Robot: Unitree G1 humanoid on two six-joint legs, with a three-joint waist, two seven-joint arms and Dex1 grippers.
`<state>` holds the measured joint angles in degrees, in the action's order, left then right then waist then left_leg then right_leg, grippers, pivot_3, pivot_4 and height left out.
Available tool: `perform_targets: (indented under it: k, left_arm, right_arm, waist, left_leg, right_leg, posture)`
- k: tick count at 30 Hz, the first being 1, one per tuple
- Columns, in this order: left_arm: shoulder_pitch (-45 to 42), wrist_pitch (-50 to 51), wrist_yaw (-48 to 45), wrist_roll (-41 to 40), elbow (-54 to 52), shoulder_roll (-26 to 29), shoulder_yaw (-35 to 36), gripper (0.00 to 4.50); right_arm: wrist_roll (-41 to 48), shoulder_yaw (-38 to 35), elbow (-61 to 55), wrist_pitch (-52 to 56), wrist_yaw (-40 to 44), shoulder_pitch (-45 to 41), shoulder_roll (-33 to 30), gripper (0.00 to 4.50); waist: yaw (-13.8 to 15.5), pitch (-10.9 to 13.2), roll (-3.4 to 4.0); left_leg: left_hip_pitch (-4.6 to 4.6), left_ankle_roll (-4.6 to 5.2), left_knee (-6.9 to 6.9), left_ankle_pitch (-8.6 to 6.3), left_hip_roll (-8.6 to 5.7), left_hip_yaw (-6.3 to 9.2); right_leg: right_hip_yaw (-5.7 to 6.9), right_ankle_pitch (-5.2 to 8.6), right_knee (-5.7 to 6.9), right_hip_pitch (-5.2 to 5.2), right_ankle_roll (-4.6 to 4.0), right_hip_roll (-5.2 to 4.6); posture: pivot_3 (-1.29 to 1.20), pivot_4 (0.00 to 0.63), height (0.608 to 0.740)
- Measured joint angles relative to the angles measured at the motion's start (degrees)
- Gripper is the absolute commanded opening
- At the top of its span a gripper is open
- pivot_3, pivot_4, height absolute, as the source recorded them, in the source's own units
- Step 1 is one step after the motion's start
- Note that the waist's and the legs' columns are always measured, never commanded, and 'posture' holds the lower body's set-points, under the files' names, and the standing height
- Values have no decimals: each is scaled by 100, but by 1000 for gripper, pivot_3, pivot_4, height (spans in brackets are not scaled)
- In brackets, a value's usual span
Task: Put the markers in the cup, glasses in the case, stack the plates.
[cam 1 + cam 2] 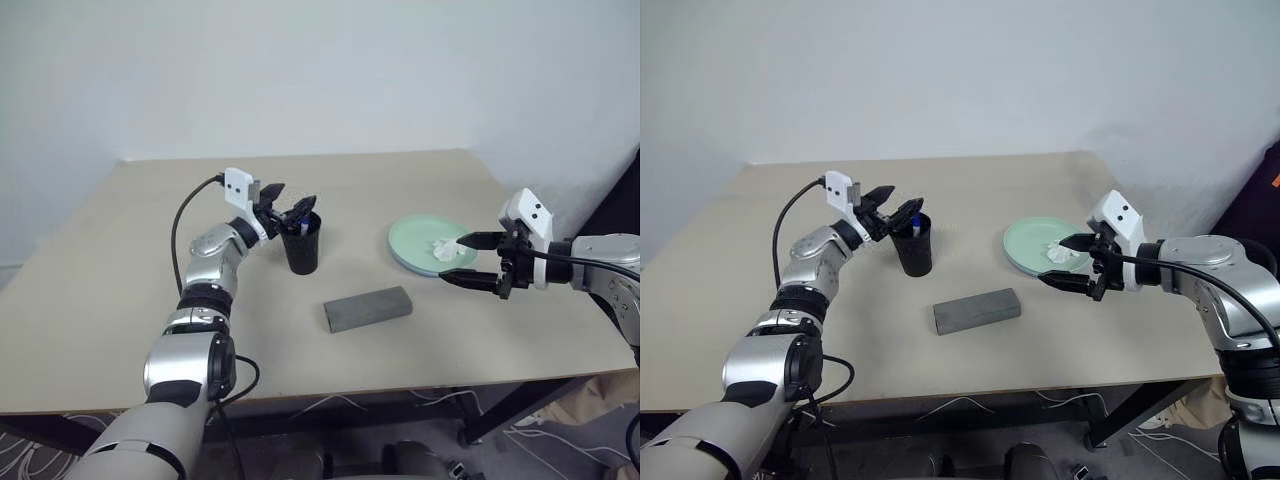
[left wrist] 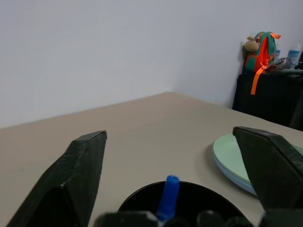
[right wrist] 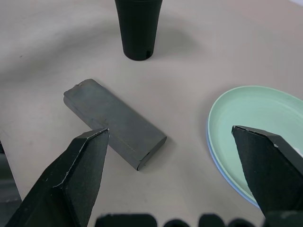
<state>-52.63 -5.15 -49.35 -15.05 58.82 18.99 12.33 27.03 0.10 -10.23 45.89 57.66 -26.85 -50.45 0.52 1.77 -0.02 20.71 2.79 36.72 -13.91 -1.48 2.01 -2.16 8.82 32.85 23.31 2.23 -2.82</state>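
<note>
On the tan table (image 1: 120, 260) against a white wall (image 1: 320, 70), we see the black cup (image 1: 301, 245) with a blue-capped marker (image 2: 168, 196) inside, the left gripper (image 1: 285, 212) spread at its rim. The closed grey case (image 1: 368, 308) lies nearby. The mint plate (image 1: 410, 240) sits stacked on the blue one, a white tissue (image 1: 442, 249) on top, beside the spread right gripper (image 1: 468, 262).

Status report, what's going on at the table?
Both grippers open: left over the cup, marker inside; right near stacked plates. Case closed.
</note>
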Motion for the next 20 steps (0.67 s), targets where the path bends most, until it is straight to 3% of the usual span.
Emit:
perform_targets:
  k: [6,10,20]
  left_arm:
    - [124,1032,-1119,-153,-1213,1129,-159,4470]
    - [914,1597,-1497,-179,-2445,1863,-229,4470]
    - [2846,2841,-1542,-982,-4664,2044,-22,4470]
  right_arm:
    - [-11,-75,168,-78,11,-23,1,4500]
    - [-29,-30,455,-178,69,-239,27,4500]
    - [-175,219,889,-367,348,-693,103,4500]
  waist:
    - [-63,-1,2]
    - [-60,-4,13]
    - [-34,-3,8]
  left_leg:
    - [-9,-1,-19,0,5,-8]
    - [-14,-1,-21,0,13,-9]
    - [-8,-2,-12,-1,37,-10]
  right_leg:
    - [-4,4,1,6,-6,2]
    - [-6,9,4,6,-15,-1]
    - [-1,10,1,5,-16,-12]
  posture:
    - [0,0,727]
    - [0,0,727]
    - [0,0,727]
